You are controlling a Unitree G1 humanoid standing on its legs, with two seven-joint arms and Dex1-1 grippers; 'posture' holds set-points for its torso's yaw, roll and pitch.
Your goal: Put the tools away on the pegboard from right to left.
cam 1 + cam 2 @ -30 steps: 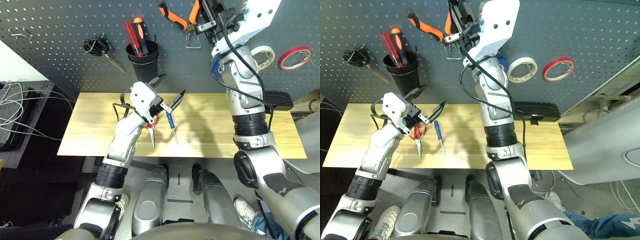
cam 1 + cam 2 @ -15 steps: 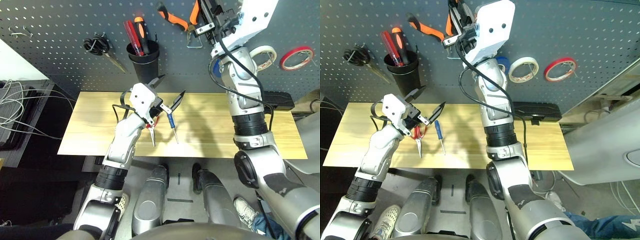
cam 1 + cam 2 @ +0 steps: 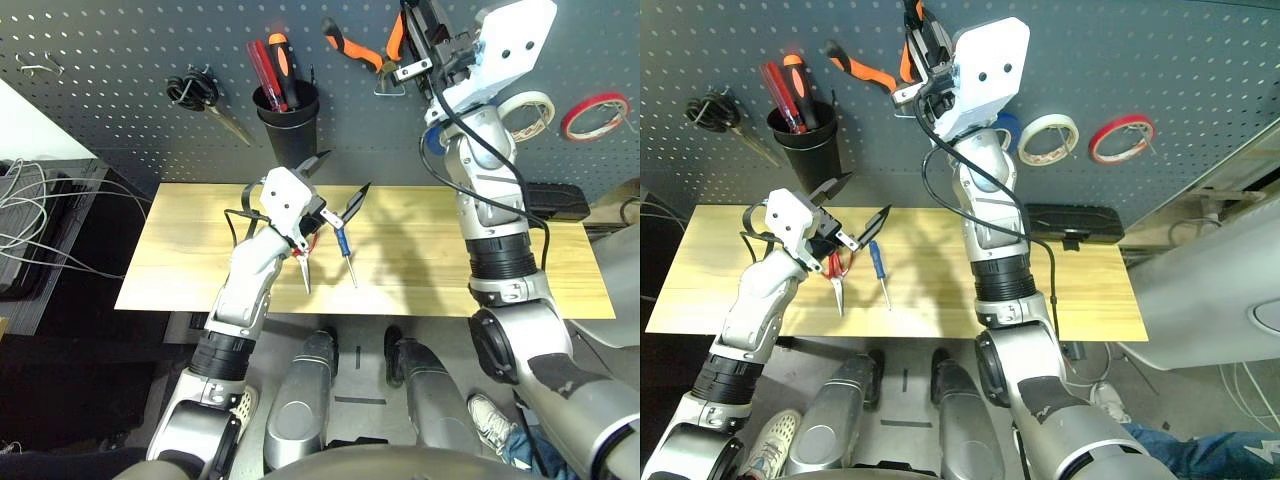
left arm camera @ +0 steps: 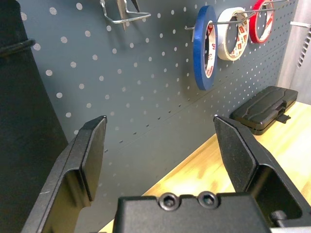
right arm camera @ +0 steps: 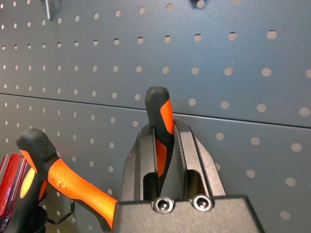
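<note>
The orange-and-black pliers (image 3: 357, 39) are up against the pegboard (image 3: 120, 60), nose down by a metal hook (image 3: 388, 82). My right gripper (image 5: 163, 133) is shut on one of their handles. The blue tape ring (image 4: 203, 46) hangs on a peg just right of that hook. On the table lie the small blue-handled screwdriver (image 3: 343, 246) and the red-handled scissors (image 3: 304, 258). My left gripper (image 3: 346, 172) hovers open well above the table, holding nothing.
A black cup (image 3: 286, 112) with red and orange screwdrivers hangs left of the pliers, and black-handled scissors (image 3: 198, 95) hang further left. White tape (image 3: 530, 108) and red tape (image 3: 592, 113) hang at the right. A black case (image 3: 556, 199) lies at the table's back right.
My right gripper has carried the pliers slightly right along the pegboard, towards the hook. The left arm has stayed still.
</note>
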